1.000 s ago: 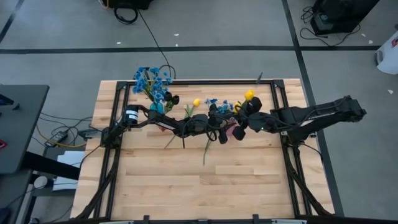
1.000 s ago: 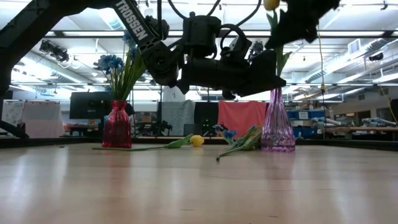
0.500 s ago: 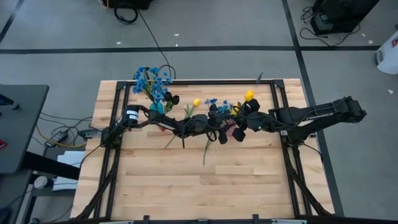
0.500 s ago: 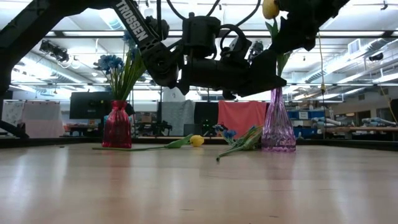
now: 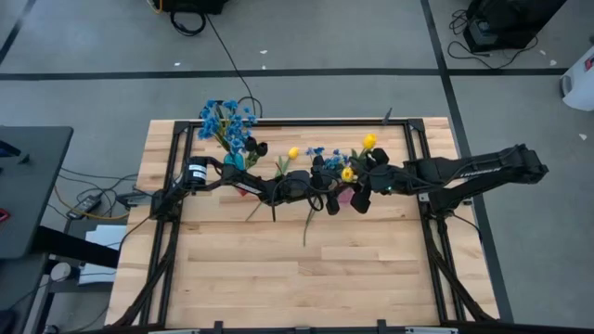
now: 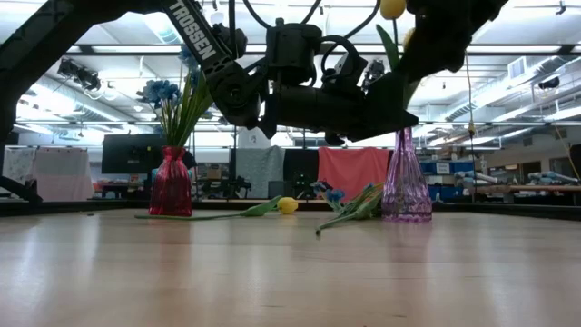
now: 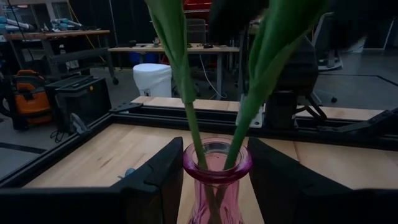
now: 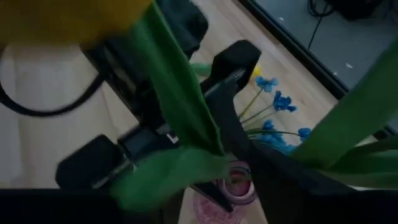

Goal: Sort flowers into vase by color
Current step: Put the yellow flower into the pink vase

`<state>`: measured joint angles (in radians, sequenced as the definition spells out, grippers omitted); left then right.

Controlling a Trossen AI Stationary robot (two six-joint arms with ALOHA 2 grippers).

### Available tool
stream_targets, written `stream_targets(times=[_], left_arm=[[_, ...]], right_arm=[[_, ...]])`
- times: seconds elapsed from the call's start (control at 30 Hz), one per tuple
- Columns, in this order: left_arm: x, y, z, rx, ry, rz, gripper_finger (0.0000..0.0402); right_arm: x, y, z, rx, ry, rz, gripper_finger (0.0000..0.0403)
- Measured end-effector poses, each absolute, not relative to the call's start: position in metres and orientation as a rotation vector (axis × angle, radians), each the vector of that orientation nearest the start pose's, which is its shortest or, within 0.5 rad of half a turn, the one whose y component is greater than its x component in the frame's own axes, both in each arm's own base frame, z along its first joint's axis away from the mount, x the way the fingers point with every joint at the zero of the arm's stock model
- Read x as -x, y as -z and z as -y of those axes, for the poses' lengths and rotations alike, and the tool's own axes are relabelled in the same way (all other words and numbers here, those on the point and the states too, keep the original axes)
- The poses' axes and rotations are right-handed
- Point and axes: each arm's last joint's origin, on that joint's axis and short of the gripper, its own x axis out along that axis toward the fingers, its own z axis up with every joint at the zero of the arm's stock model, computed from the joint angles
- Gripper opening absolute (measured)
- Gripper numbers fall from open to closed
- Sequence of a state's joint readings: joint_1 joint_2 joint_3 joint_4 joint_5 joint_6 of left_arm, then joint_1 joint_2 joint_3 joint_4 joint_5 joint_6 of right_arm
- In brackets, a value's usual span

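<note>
- The table [image 5: 278, 278] is bare across its whole near half; everything crowds a band toward the 12 o'clock edge in the high view.
- The left gripper [image 7: 208, 180] stands with its fingers [image 7: 155, 177] spread on either side of the purple vase [image 6: 405, 186], close to the glass, though contact cannot be confirmed.
- The right gripper [image 5: 364, 190] hangs over that vase from 3 o'clock; it is part open; whether it is opening cannot be told.
- Two green stems [image 7: 193, 127] stand in the vase mouth, with yellow tulips [image 5: 369, 141] above.
- The red vase [image 6: 171, 186] with blue flowers [image 5: 223, 119] sits at 10 o'clock from the purple one, well apart.
- Loose flowers lie between the vases: a yellow tulip [image 6: 288, 205] and blue blossoms [image 6: 331, 194] on the wood.
- The left wrist view shows the stems entering the glass neck.
- The low view alone shows clear room under both arms.
- A dark frame rail [image 5: 306, 122] runs along the far edge.
</note>
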<state>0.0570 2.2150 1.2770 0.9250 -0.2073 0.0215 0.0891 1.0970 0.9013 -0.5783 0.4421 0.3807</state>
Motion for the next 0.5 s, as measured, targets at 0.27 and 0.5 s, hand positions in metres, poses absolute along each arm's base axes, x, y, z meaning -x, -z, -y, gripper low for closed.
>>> stream_targets(times=[0.27,0.5], left_arm=[[-0.467,-0.151,-0.033,-0.001,-0.265,-0.014,0.0164],[-0.465,-0.150,-0.033,-0.051,-0.272,-0.068,0.0197]], right_arm=[[-0.207,-0.297,-0.015,-0.277,0.439,-0.782,0.0226],[-0.192,-0.307,-0.034,-0.285,0.399,-0.816,0.0225]])
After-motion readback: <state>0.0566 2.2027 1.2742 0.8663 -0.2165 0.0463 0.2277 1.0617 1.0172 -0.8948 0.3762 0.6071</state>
